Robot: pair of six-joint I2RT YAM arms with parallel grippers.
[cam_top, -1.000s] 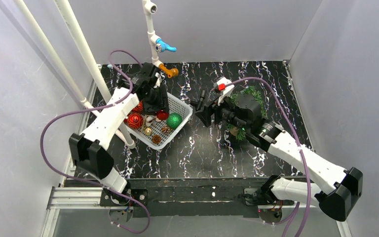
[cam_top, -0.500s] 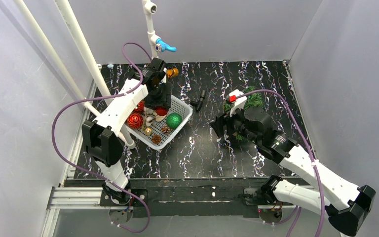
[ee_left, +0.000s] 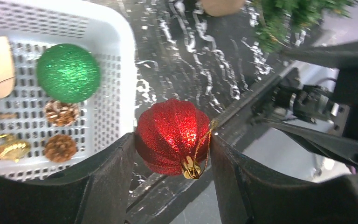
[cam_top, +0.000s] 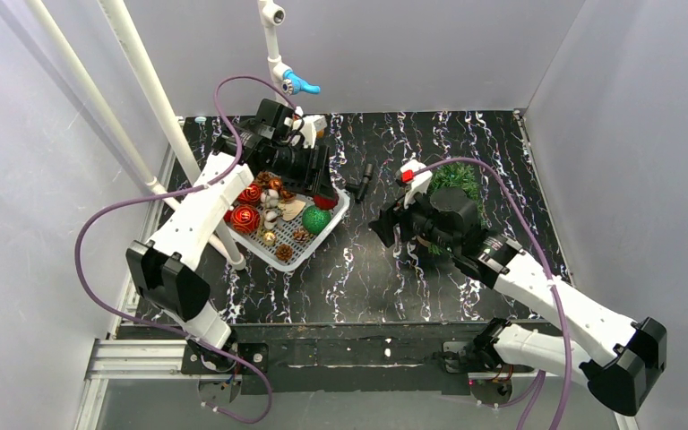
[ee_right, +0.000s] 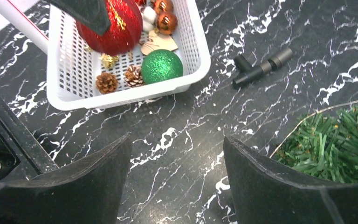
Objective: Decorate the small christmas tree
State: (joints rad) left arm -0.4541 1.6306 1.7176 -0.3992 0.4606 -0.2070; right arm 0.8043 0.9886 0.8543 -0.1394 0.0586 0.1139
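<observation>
We are looking down on a black, white-veined surface point(cam_top: 358, 278) with two robot arms reaching over it from the near edge. A white slotted basket point(ee_right: 121, 98) is sitting on the left half, acting as the stock bin for the decorations. The small christmas tree point(cam_top: 461, 175) is standing on the right half, well apart from the basket. Its dark green branches are partly hiding under the right arm, so we cannot tell how upright it is.

The right pincer point(ee_right: 175, 154) is hovering over bare surface between basket and tree, with its jaws standing wide and nothing between them. We are reading this as a waiting pose, close enough to steady the tree when a decoration arrives.

The left pincer point(ee_left: 171, 139) is gripping a glittery red ornament point(ee_left: 163, 126) by its sides, raised above the basket's right rim. The sideways grip is leaving the ornament's gold cap and thread loop point(ee_left: 191, 168) free at the near end, which seems deliberate, since the loop is the part that must catch on a branch.

Inside the basket, a shiny green ball point(ee_right: 162, 65) is lying against the wall nearest the tree, with two pine cones point(ee_right: 105, 82) just beside it and other small pieces behind. A small black pipe fitting point(ee_right: 261, 67) is lying loose on the surface beyond the basket, taking no part in the job.
</observation>
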